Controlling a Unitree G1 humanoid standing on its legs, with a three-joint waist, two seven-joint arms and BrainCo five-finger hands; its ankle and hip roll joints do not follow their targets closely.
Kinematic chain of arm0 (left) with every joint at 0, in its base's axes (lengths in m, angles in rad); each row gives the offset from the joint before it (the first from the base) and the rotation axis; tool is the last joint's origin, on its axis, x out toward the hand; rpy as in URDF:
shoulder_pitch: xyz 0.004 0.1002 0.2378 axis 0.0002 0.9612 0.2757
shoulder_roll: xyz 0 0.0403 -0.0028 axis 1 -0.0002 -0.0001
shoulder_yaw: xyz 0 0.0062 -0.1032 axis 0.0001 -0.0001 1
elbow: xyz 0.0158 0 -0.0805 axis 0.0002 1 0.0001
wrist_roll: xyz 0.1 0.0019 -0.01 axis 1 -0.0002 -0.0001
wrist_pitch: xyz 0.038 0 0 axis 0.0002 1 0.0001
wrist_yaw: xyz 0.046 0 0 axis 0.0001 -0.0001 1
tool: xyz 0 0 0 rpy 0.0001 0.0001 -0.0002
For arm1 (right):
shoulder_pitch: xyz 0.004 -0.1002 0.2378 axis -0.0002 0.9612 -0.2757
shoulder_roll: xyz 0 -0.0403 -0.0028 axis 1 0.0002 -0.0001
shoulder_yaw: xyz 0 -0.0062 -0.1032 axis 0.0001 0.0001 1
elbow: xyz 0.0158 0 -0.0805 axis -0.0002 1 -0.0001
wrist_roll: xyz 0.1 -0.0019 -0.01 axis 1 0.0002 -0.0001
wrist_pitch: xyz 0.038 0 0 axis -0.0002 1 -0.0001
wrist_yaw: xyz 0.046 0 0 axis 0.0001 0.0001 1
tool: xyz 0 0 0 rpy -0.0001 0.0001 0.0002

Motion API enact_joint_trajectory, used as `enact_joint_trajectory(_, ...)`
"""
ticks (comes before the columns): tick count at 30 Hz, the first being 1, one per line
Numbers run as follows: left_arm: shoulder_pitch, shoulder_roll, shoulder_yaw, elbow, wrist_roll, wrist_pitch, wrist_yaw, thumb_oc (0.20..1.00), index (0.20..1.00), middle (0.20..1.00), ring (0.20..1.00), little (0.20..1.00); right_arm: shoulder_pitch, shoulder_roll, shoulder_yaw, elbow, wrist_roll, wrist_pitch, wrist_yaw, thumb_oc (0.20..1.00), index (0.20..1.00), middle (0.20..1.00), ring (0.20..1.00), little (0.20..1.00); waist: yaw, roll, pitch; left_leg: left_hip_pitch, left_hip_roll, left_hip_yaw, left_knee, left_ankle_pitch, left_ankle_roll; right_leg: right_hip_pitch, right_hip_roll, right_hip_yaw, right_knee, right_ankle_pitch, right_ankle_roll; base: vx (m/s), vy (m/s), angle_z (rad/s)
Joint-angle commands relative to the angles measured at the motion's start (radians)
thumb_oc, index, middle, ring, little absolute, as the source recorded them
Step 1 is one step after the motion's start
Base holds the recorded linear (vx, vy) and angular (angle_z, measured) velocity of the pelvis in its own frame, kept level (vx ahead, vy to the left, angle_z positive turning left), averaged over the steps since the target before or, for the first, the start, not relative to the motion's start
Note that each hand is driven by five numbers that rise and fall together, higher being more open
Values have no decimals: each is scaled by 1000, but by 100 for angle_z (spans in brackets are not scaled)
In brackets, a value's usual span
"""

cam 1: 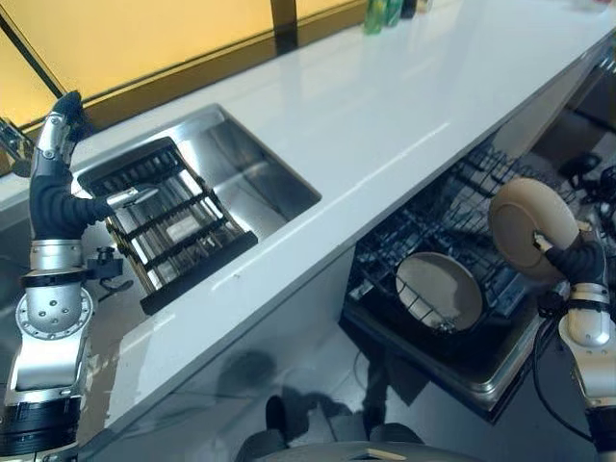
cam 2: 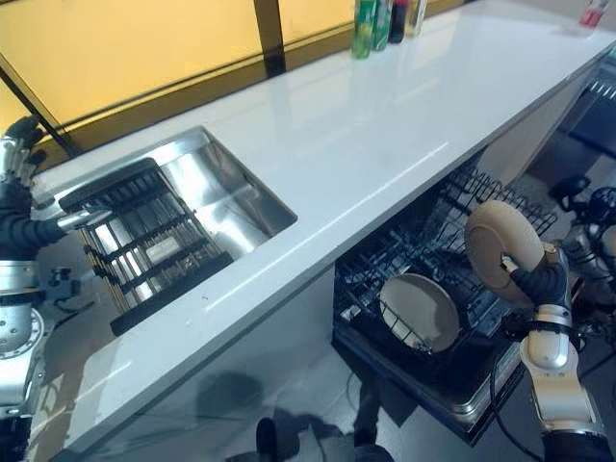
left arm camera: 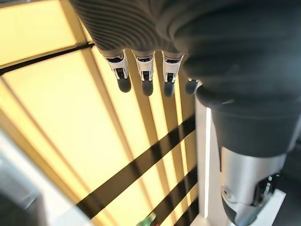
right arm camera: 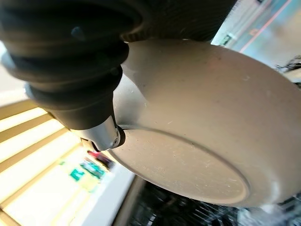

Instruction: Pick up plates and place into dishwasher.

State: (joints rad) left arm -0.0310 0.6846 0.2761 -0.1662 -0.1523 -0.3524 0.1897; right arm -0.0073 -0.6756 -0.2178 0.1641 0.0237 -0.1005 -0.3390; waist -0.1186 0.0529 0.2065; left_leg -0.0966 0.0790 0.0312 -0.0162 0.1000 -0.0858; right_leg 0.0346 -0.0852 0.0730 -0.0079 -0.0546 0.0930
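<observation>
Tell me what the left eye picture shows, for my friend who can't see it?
The robot's right hand holds a beige plate on edge above the open dishwasher rack, where another plate already stands. A white counter runs across, with a steel sink holding a dark drying rack; the left hand is raised beside it.

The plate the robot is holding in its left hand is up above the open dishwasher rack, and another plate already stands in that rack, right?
Not quite: the right hand holds the plate, as the left eye view shows. The rest stands: it is above the open dishwasher rack, where another plate stands.
</observation>
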Motion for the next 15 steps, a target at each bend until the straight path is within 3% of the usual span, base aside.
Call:
enact_joint_trajectory(1,-89,41,-22,33,-26,-22,77,1000,1000,1000,1000,1000,-123,-123,-2,-14,25,-30,-43,200,200,200,200,200,9,8,30,-21,63,-42,132,-121,-37,-177,10,-6,115,26,6,-107,-45,3)
enact_joint_trajectory(8,-103,40,-59,33,-23,-24,161,1000,1000,1000,1000,1000,-182,-211,47,89,19,-54,-2,200,200,200,200,200,-5,62,101,-96,72,-50,170,-87,-57,-261,16,-10,181,6,-17,-77,-5,-2)
enact_joint_trajectory(15,-171,84,-110,49,-18,-13,222,1000,1000,1000,1000,1000,-289,-269,159,190,75,-82,102,200,200,200,200,200,0,67,153,-145,79,-52,181,-71,-64,-318,14,-24,197,13,-27,-77,-59,-4)
